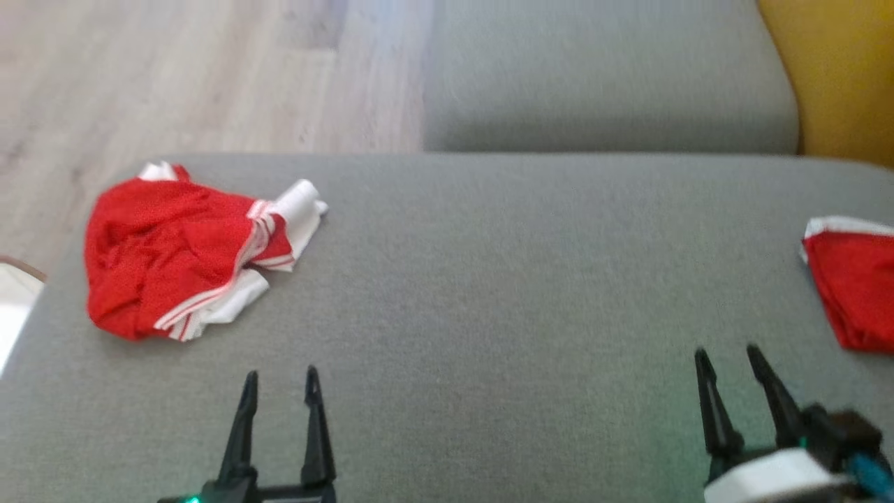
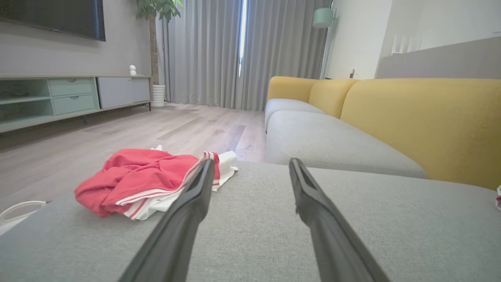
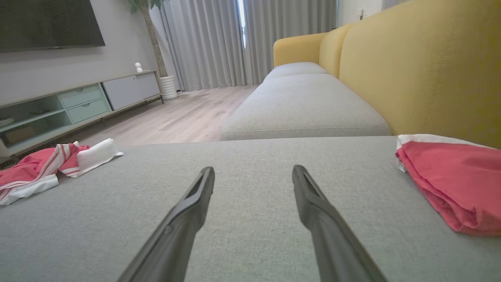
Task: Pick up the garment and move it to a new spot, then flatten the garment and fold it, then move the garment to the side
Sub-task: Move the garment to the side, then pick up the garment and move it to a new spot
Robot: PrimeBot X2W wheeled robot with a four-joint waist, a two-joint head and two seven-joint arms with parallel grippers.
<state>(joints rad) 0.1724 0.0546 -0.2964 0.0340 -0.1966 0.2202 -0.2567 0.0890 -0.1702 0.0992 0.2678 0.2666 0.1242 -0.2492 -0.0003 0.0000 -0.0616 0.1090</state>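
Lying in a crumpled heap ahead and to the left of my left gripper (image 1: 281, 375), the red-and-white garment (image 1: 188, 262) is well apart from both sets of jaws, which stand spread wide and hold nothing. Picking it up is, I judge, the step in hand. I should reach the left jaws forward and outward, come down on a raised ridge of red cloth rather than the loose white hem, and pinch enough layers to lift it whole. Ahead and to the right of my right gripper (image 1: 726, 351), a second red piece (image 1: 852, 279) lies on the grey cushion (image 1: 489, 279), seemingly folded, though the frame edge cuts it off.
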